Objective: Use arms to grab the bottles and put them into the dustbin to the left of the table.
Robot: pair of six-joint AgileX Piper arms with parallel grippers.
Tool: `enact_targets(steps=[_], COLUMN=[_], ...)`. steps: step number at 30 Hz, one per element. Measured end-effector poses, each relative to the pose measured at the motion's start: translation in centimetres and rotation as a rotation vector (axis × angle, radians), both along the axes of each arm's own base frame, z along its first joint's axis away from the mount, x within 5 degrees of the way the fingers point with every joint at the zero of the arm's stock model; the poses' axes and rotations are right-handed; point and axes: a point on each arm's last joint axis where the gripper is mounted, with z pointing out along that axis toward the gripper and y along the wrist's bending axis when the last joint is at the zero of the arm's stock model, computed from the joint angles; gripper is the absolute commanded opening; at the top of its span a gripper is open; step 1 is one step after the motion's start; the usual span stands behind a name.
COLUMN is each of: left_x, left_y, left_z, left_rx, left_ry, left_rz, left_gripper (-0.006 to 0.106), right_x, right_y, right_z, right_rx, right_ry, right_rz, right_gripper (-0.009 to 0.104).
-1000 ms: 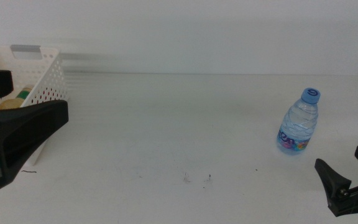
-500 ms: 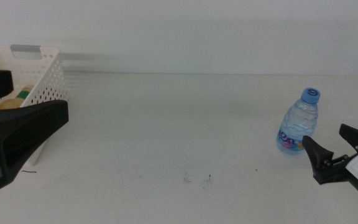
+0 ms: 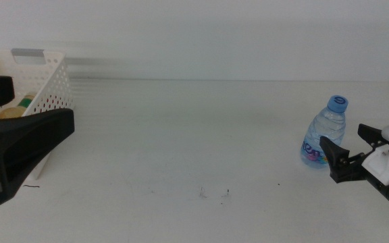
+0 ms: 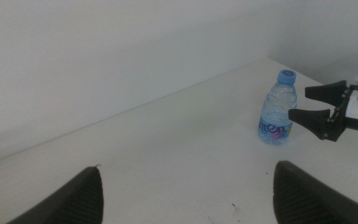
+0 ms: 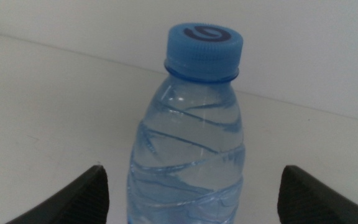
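Nearest the middle camera, the left pincer (image 3: 9,145) hangs at the tabletop's left side with its dark jaws spread wide and nothing between them, partly in front of the dustbin (image 3: 46,84). The right pincer (image 3: 348,156) reaches in low from the right edge, its jaws parted and released, tips pointing at the water bottle (image 3: 325,132) and just beside it, not closed on it. In the right wrist view the bottle (image 5: 194,130) stands upright, centred between the two jaw tips with a gap on each side.

The tabletop (image 3: 194,142) is plain white, with a few dark specks (image 3: 215,194) near its front middle. The water bottle, blue-capped, stands close to the right edge. The white perforated dustbin sits at the far left, and a yellow bottle with a green label (image 3: 15,108) lies inside it.

A wide bare stretch of tabletop separates bottle and dustbin. Behind the far edge rises a pale blank wall (image 3: 215,34).
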Motion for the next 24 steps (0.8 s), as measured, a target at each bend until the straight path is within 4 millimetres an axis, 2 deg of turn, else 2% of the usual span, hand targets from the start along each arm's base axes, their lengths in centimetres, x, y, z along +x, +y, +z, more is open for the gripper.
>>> enact_targets(steps=[9,17,24], left_x=[0.0,0.0,0.0], left_y=[0.0,0.0,0.0], left_z=[0.0,0.0,0.0], left_rx=[0.000,0.000,0.000], left_ry=[0.000,0.000,0.000], left_rz=[0.000,0.000,0.000], left_gripper=[0.094,0.094,0.094], right_x=[1.6,3.0,4.8], right_y=[0.0,0.3,0.6], right_z=[0.1,-1.6,-2.0], right_rx=[-0.024,-0.021,-0.002], right_ry=[0.020,0.068,0.059], right_rz=[-0.006,0.030,0.051], right_gripper=[0.093,0.093,0.093])
